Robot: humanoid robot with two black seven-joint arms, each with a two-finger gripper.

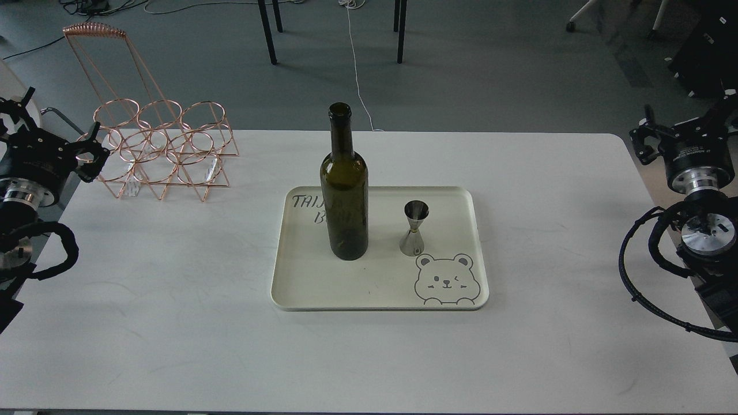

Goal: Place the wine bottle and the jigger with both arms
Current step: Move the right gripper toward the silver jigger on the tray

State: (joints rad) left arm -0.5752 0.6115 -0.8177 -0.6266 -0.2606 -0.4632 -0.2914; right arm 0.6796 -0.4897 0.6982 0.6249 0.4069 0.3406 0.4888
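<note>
The wine bottle (345, 196), dark olive-green and without a label, stands upright on the left half of a cream tray (380, 294) at the table's middle. The jigger (415, 228), a small silver hourglass measure, stands upright on the same tray a short way right of the bottle. My left gripper (94, 154) hovers at the table's far left edge, open and holding nothing, far from the tray. Off the table's right edge, my right gripper (639, 145) is open and holds nothing, equally far from the tray.
A copper wire bottle rack (164, 153) with a tall handle stands at the table's back left, close to my left gripper. The tray has a bear drawing (447, 279) at its front right corner. Chair legs and cables are on the floor behind the white table (173, 323).
</note>
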